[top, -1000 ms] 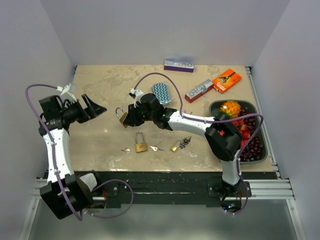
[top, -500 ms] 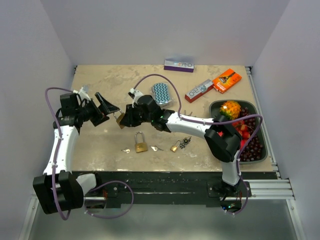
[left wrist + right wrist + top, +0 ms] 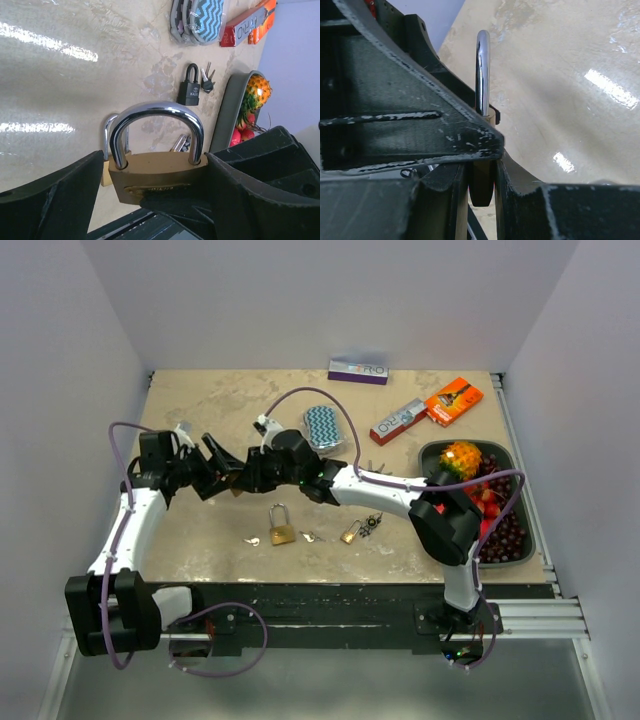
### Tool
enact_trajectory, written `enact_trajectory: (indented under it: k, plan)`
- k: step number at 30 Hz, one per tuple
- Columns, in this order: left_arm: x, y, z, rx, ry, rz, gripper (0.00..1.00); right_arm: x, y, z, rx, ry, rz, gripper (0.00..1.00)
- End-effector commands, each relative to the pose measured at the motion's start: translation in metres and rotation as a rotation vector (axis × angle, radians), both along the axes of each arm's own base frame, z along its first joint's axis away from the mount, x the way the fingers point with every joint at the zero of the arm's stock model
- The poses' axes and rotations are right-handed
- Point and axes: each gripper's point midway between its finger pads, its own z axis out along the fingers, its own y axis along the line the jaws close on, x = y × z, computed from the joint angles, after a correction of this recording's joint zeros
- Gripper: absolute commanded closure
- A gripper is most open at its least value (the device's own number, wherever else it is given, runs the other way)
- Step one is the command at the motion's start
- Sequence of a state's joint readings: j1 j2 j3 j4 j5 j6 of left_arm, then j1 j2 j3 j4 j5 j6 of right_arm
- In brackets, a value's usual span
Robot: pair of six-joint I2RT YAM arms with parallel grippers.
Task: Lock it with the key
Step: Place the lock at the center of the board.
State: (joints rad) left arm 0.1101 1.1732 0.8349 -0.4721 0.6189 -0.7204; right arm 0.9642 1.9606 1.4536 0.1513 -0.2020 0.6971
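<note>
Held lock: the brass padlock with a chromed steel shackle is lifted off the beige stone-look table, at about 9 o'clock from the table's centre in the overhead view.
Right gripper: the right gripper reaches in from 3 o'clock and is clamped across the flat faces of the lock's body.
Left gripper: the left gripper faces the lock from 9 o'clock, spread wide and grasping nothing. One finger stands on each side of the body, and the wrist view shows no contact.
Long axis: in the left wrist view the shackle stands at 12 o'clock and the body at 6. Both shackle legs look seated, though I cannot be sure. The keyhole end is hidden behind the right fingers.
Keys: a small silver key and a second silver key lie flat around 5 to 6 o'clock from the held lock. They flank a second brass padlock. Neither hand has a key.
Nearer arm: both hands are about equally near the keys. Only the left is free, so fetching a key probably falls to it, unless it takes the lock first.
Room: bare table lies at 12 o'clock of the two hands, and the near edge lies past the keys at 6. A black padlock and the dark fruit tray sit well apart toward 3 to 4 o'clock.
</note>
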Motion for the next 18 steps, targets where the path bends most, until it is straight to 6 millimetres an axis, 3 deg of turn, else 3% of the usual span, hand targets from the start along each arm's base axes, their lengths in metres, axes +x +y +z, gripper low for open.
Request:
enact_trajectory:
  k: [1, 6, 9, 10, 12, 13, 14, 16, 18]
  plan:
    - [0.004, -0.003, 0.002, -0.015, -0.017, 0.022, 0.21, 0.001, 0.024, 0.087, 0.222, -0.125, 0.027, 1.0]
    - [0.004, -0.003, 0.0, -0.014, -0.009, 0.023, 0.34, -0.002, 0.026, 0.083, 0.202, -0.13, 0.032, 1.0]
    - [0.003, -0.002, 0.001, 0.0, -0.01, 0.017, 0.55, -0.004, 0.025, 0.079, 0.194, -0.124, 0.042, 1.0]
    - [0.002, 0.0, 0.0, 0.023, -0.004, 0.011, 0.7, -0.005, 0.024, 0.079, 0.191, -0.123, 0.044, 0.98]
    - [0.0, 0.004, -0.004, 0.063, 0.011, 0.004, 0.86, -0.007, 0.022, 0.076, 0.177, -0.133, 0.064, 0.77]
    - [-0.004, 0.012, -0.008, 0.128, 0.032, -0.001, 1.0, -0.007, 0.018, 0.077, 0.171, -0.136, 0.067, 0.66]
    - [-0.007, 0.018, -0.013, 0.169, 0.056, -0.002, 1.0, -0.009, 0.015, 0.074, 0.16, -0.135, 0.077, 0.44]
    - [-0.018, 0.033, -0.033, 0.275, 0.117, -0.004, 1.0, -0.006, 0.002, 0.074, 0.132, -0.154, 0.087, 0.32]
    - [-0.028, 0.04, -0.045, 0.348, 0.139, -0.017, 1.0, -0.003, -0.014, 0.059, 0.078, -0.162, 0.095, 0.17]
